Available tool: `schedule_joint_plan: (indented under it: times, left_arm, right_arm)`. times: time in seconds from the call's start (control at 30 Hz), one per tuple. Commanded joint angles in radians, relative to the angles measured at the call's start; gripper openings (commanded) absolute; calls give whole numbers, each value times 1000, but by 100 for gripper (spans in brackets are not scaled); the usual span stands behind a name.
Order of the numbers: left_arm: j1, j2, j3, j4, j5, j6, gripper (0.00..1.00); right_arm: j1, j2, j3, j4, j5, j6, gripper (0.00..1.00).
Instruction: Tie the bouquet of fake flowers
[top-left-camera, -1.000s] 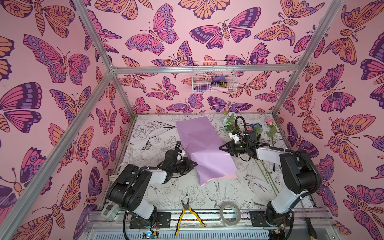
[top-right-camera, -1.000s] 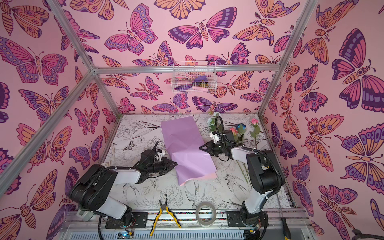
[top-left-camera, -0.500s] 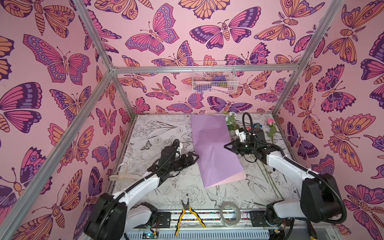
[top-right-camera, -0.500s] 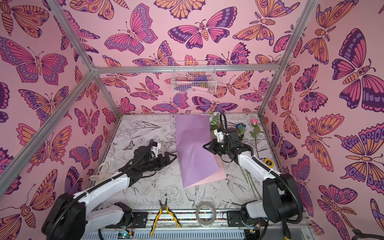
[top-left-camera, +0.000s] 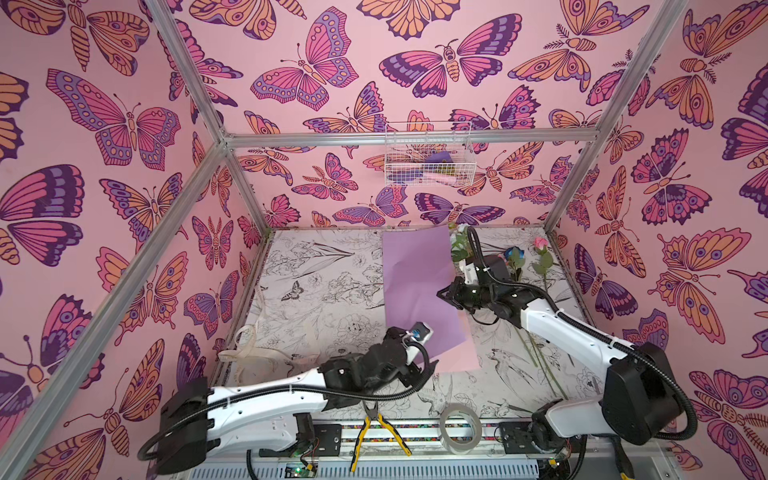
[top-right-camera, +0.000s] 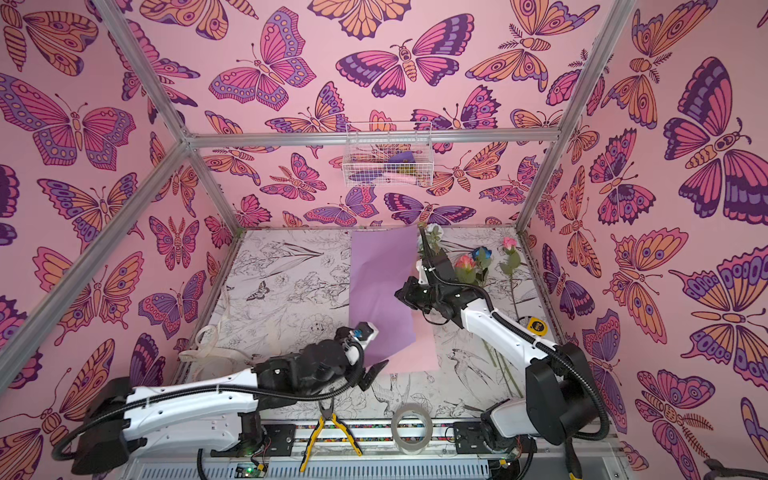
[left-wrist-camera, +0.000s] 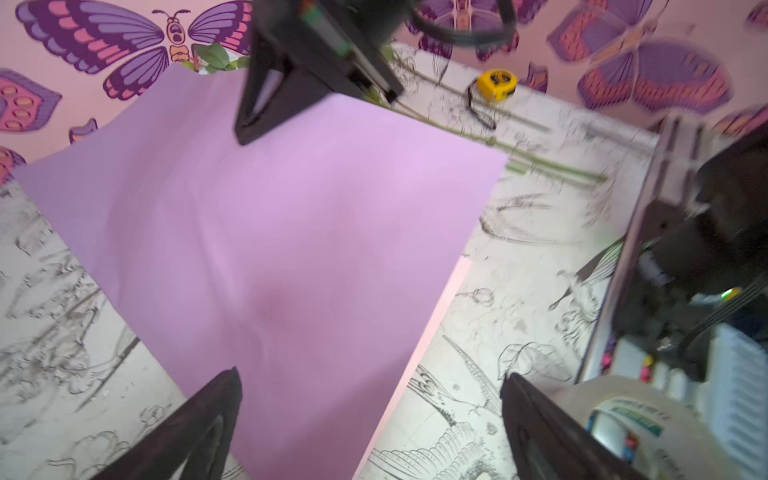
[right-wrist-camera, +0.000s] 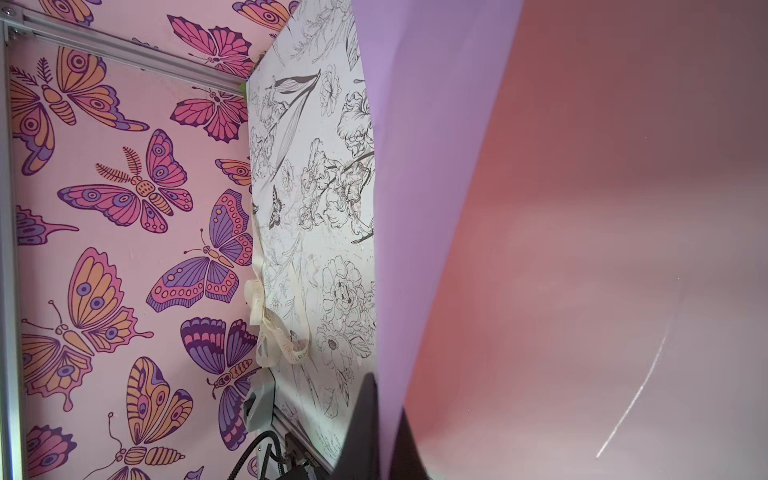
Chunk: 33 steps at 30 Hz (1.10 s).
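Butterfly-papered cell, line-drawn floral table (top-left-camera: 316, 291). Early wrapping step, by my reading: lilac paper (top-left-camera: 415, 282) unrolled mid-table, right gripper (top-left-camera: 443, 296) pinched tight on its raised edge, left gripper (left-wrist-camera: 370, 415) spread wide and empty over its near end. Fake flowers (top-right-camera: 464, 262) lie loose beside the sheet, ribbon (top-left-camera: 249, 353) far left; next, the stems probably need laying onto the sheet.

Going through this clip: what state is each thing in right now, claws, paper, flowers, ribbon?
left claw: open, at the paper's near corner, holding nothing.
right claw: shut on the paper's side edge.
lilac paper: unrolled, that edge lifted, pink underside showing.
fake flowers: lying loose beside the paper, unwrapped.
ribbon: lying loose, untied, apart from the paper.
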Motion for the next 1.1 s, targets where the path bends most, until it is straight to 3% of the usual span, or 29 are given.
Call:
schedule_joint_plan:
  times: [0.0,0.2,0.43,0.53,0.6,0.67,0.8,0.87,1.07]
  left_arm:
    - [-72,94,72,33,-266,153,99]
    - [-97,254,132,83,-433,157,99]
    - [-97,333,141,150,-443,185,100]
    - [-91,379,145,192,-518,181,95]
    - [-81,399,155,205,-581,160,85]
    - [-68,398,160,212,-622,147,68]
    - [-46,338,144,222,-653,141,23]
    - [-37,287,127,221,-662,143,1]
    - [19,23,12,144,-659,44,0]
  right_arm:
    - [20,15,42,14,63,43,0]
    - [42,22,70,10,71,43,0]
    - [55,15,80,12,87,48,0]
    - [67,11,82,10,91,46,0]
    - [72,11,81,10,90,44,0]
    - [77,9,83,6,87,39,0]
    - [78,15,101,-17,80,0,2]
    - [79,24,126,-43,66,-36,8]
    - [64,38,252,-209,79,-193,49]
